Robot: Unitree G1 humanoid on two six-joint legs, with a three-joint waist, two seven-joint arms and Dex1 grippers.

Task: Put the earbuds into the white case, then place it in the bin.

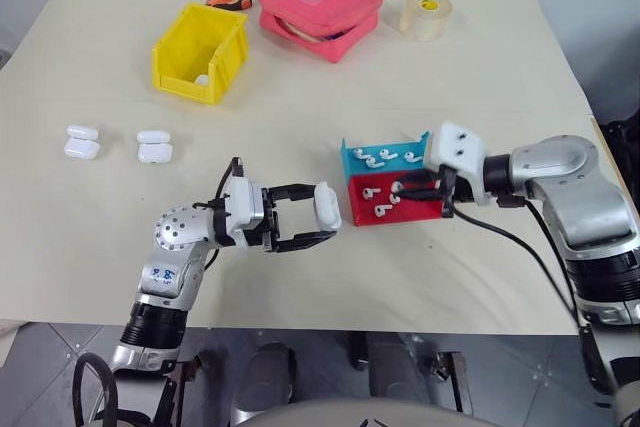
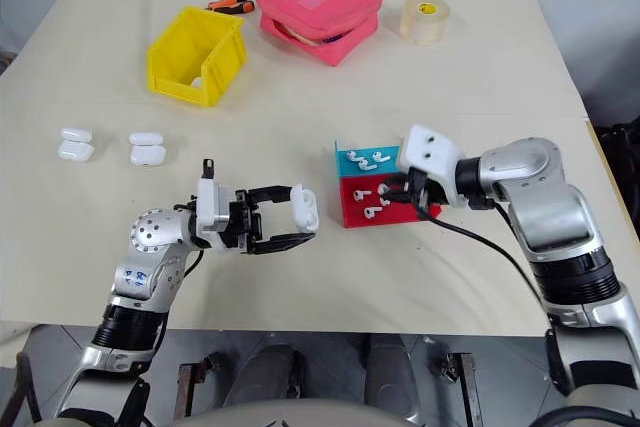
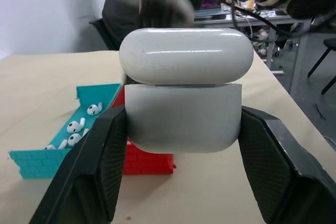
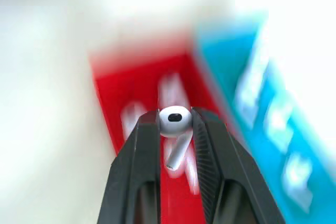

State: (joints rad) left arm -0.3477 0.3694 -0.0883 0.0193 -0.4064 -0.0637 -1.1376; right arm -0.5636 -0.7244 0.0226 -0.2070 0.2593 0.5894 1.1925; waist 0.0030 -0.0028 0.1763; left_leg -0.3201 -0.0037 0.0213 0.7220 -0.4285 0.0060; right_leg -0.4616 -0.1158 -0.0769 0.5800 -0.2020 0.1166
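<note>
Left gripper point(image 1: 312, 217) clamps a white case point(image 1: 328, 204) between both fingers, off the table point(image 1: 300, 77), at about 6 o'clock of the scene. Left wrist view: lid of the case is wide open, folded back; whether anything is inside, cannot tell.

Right gripper point(image 4: 176, 121) is pinched on one earbud point(image 4: 175, 120), stem hanging down, above the red tray point(image 1: 400, 209) at 4 o'clock. More earbuds lie in the red tray and in the blue tray point(image 1: 385, 155) just behind it.

Yellow bin point(image 1: 200, 52) stands at 11 o'clock, well apart from both arms. Two spare cases point(image 1: 82, 142) lie at 9 o'clock.

Progress, judged: early. Earbud picked, case held, but earbud not yet in case. Left: load earbuds, shut lid, carry case to bin.
</note>
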